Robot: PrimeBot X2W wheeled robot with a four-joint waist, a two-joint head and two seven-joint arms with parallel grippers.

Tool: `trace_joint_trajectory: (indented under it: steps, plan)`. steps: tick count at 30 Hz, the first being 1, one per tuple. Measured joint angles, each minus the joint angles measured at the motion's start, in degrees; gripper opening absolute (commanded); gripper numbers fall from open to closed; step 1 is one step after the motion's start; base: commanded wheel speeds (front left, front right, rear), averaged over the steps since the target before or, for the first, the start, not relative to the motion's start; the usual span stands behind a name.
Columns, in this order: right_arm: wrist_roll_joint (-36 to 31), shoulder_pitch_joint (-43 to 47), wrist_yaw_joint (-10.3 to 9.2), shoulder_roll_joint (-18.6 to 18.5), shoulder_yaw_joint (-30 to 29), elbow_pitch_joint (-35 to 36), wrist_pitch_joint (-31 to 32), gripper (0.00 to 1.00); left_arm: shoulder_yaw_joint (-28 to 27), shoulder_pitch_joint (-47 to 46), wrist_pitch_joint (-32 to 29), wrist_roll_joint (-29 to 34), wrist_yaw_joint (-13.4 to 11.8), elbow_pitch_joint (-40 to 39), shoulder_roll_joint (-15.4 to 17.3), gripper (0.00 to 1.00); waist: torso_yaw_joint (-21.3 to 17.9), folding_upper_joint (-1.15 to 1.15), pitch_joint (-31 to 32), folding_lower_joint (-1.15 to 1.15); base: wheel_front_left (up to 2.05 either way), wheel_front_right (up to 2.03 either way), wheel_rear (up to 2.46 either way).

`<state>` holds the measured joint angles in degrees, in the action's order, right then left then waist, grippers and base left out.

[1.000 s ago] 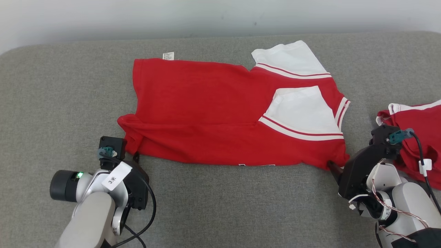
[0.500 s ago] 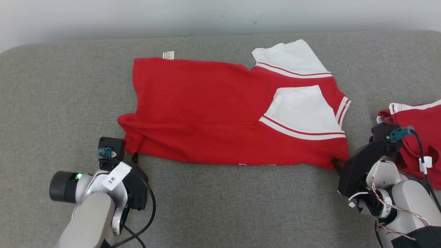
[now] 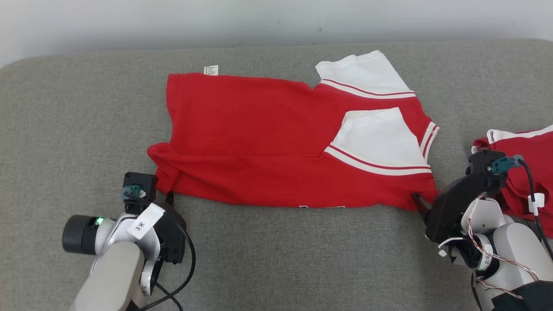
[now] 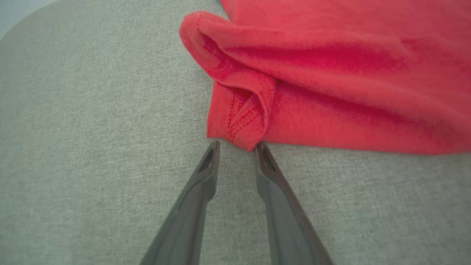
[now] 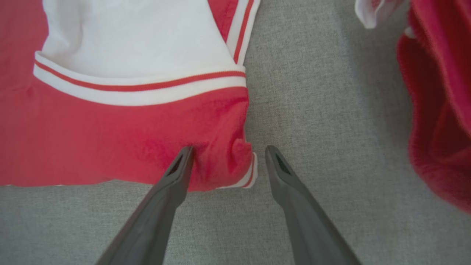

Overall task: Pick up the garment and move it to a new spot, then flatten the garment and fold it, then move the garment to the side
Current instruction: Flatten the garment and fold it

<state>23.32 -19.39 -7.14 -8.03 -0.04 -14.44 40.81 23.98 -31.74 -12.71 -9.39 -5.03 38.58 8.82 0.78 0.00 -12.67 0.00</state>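
Head: garment (image 3: 259, 138) lay spread mid grey pad (image 3: 65, 129), second red garment (image 3: 522, 172) at the right edge.
Left wrist: left gripper (image 4: 237, 145) jaws narrowly parted, tips at the folded hem corner, nothing clamped.
Right wrist: right gripper (image 5: 228, 149) jaws wide, straddling the garment's near corner.

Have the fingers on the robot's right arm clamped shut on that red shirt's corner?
No, the right fingers stand wide apart, one tip at the red shirt's corner, the other over the grey surface.
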Motion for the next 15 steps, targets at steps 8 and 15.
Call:
trace_joint_trajectory:
  steps: [8, 15]
  plan:
    - [-0.16, -0.48, 0.0, 0.03, -0.04, 0.29, -0.05, 0.53, -0.05, -0.23, 0.2, -0.13, 0.0, 0.55, 0.0, 0.47, 0.04, 0.0, 0.13, 0.0, 0.0, 0.0, 0.0]
    - [-0.2, -1.11, 0.0, 0.05, -0.1, -0.18, 0.04, 0.0, 0.03, -0.23, 0.19, -0.22, 0.02, 0.91, -0.21, 0.0, 0.1, 0.0, 0.31, 0.0, 0.0, 0.0, 0.0]
